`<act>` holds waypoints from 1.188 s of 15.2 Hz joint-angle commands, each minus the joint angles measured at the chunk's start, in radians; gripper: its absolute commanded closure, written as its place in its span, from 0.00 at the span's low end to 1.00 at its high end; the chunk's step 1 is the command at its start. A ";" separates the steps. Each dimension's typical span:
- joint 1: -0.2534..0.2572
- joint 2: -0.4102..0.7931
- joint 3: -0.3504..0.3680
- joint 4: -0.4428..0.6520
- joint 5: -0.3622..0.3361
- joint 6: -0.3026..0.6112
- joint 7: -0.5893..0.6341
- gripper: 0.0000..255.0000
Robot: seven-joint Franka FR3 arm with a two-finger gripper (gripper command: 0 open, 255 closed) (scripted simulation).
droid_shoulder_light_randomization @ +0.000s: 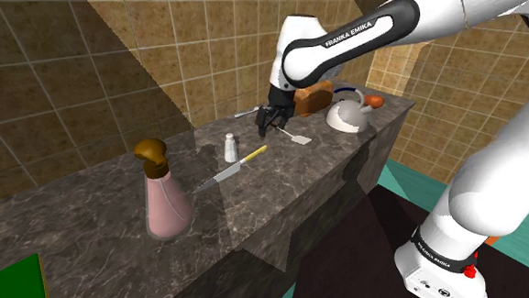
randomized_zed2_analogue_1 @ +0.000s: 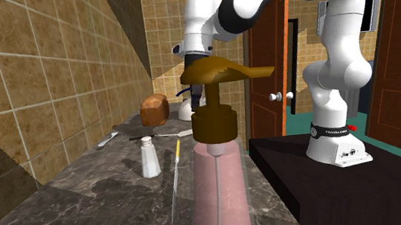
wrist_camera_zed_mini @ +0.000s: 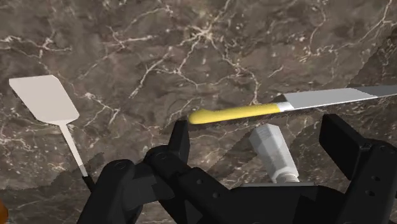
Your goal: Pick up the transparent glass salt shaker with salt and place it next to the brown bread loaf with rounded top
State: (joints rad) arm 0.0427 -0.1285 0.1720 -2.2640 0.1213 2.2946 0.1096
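The salt shaker (droid_shoulder_light_randomization: 230,148) is a small pale upright bottle with a lighter cap, standing on the dark marble counter (droid_shoulder_light_randomization: 92,224); it is also seen near the wall (randomized_zed2_analogue_1: 149,157). My black gripper (droid_shoulder_light_randomization: 269,120) hangs above the counter, between the shaker and the brown rounded bread loaf (droid_shoulder_light_randomization: 314,99), touching neither. In the wrist view the gripper (wrist_camera_zed_mini: 257,127) is open, and the shaker (wrist_camera_zed_mini: 273,151) lies below it, between the fingers (wrist_camera_zed_mini: 179,137) but apart from them. The loaf (randomized_zed2_analogue_1: 155,110) sits at the far end by the wall.
A yellow-handled knife (droid_shoulder_light_randomization: 229,170) lies just beside the shaker. A white spatula (droid_shoulder_light_randomization: 297,137) rests under the gripper. A white kettle (droid_shoulder_light_randomization: 348,109) stands next to the loaf. A pink pump bottle (droid_shoulder_light_randomization: 167,198) and a green sponge (droid_shoulder_light_randomization: 19,287) occupy the near end.
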 commanded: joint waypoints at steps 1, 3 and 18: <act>0.004 0.066 0.007 0.041 -0.008 0.044 0.004 0.00; 0.010 0.138 0.016 0.091 -0.022 0.084 0.014 0.00; 0.060 0.477 0.019 0.324 -0.108 0.251 0.068 0.00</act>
State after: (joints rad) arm 0.1018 0.3369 0.1924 -1.9373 0.0154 2.5314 0.1778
